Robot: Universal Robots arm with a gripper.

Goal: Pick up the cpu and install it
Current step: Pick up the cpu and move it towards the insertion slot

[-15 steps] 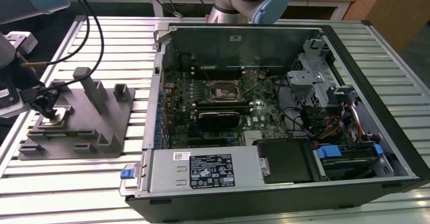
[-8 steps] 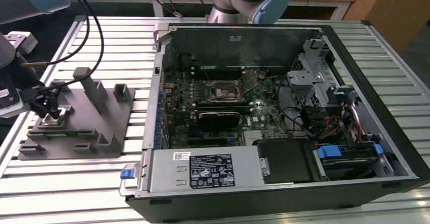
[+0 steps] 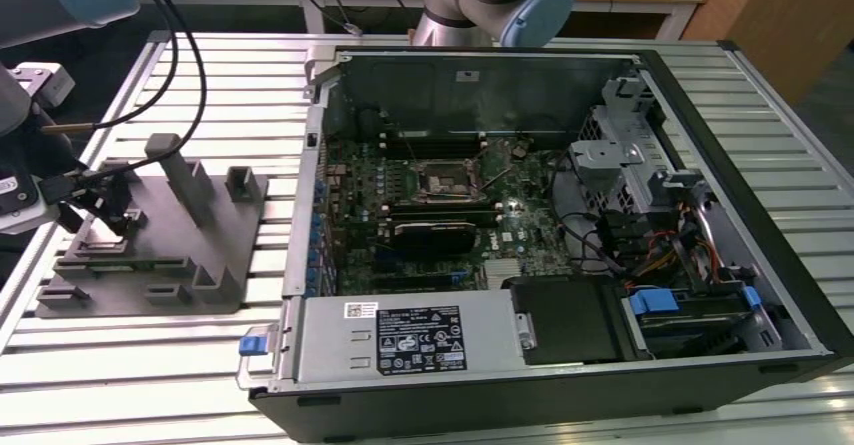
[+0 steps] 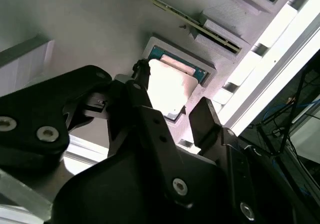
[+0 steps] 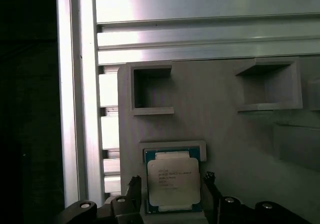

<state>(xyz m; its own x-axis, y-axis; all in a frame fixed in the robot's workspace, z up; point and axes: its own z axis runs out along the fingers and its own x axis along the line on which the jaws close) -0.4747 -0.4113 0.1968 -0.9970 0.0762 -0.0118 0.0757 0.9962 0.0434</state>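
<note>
- I see the cpu (image 5: 173, 184) lying flat in its fixture (image 5: 220, 129) pocket.
- My gripper (image 5: 172, 181) straddles it, jaws spread, gripping nothing.
- I'd centre across opposite cpu edges, then close gently, staying level.

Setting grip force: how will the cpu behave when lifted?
The cpu looks flat and rigid, so probably stiff and light. Its smooth metal top may be slippery. Seated in a recess of the grey fixture, it likely won't slide if nudged.
</note>
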